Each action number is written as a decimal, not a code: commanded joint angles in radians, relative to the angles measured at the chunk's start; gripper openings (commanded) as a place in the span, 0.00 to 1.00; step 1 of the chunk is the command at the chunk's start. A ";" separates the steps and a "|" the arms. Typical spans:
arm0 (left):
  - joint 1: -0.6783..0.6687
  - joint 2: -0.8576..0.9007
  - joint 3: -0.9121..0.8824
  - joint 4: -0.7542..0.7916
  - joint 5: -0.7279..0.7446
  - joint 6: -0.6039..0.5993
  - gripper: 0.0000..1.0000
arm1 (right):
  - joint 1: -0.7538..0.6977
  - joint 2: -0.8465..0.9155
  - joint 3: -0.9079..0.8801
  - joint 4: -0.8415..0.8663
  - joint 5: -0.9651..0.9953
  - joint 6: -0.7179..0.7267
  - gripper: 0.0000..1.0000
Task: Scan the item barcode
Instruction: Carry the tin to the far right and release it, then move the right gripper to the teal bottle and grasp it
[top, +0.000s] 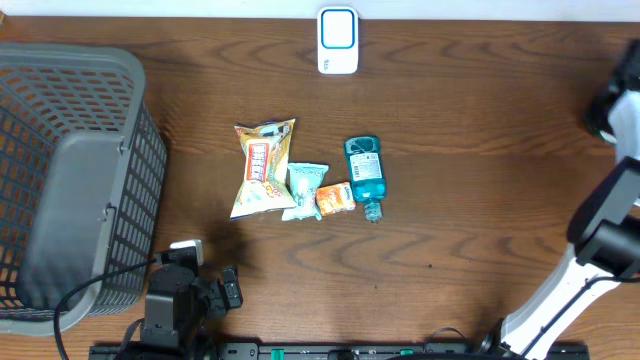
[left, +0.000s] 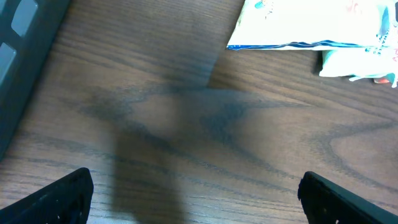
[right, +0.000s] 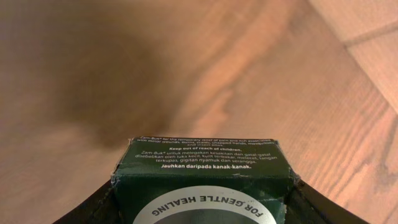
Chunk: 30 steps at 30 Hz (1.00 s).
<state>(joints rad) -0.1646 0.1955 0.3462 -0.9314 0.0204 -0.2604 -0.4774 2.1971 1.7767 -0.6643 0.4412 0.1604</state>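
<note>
A dark green carton (right: 202, 168) with white print fills the bottom of the right wrist view. My right gripper (right: 202, 208) is shut on it, a black finger (right: 93, 208) pressed against each side. No barcode shows on the faces I see. The carton hangs above brown wood. The white scanner (top: 338, 40) with a blue-ringed window stands at the table's far edge, centre. My left gripper (left: 196, 199) is open low over the table near the front left, nothing between its fingers (left: 56, 199). In the overhead view the right arm (top: 600, 240) is at the right edge and the carton is hidden.
A grey mesh basket (top: 70, 180) fills the left side. In the middle of the table lie a yellow snack bag (top: 262, 168), a pale teal packet (top: 303, 190), a small orange packet (top: 335, 199) and a blue bottle (top: 365, 175) on its side.
</note>
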 joint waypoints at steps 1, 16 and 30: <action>0.005 -0.002 0.005 -0.002 -0.005 0.012 0.98 | -0.083 0.031 -0.005 0.012 0.012 0.011 0.59; 0.005 -0.002 0.005 -0.003 -0.005 0.012 0.98 | -0.141 -0.126 0.025 -0.062 -0.380 0.052 0.99; 0.005 -0.002 0.005 -0.002 -0.005 0.012 0.98 | 0.452 -0.278 0.011 -0.288 -0.524 0.214 0.99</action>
<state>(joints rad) -0.1646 0.1955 0.3462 -0.9314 0.0204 -0.2604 -0.1513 1.9003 1.7996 -0.9241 -0.1352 0.3229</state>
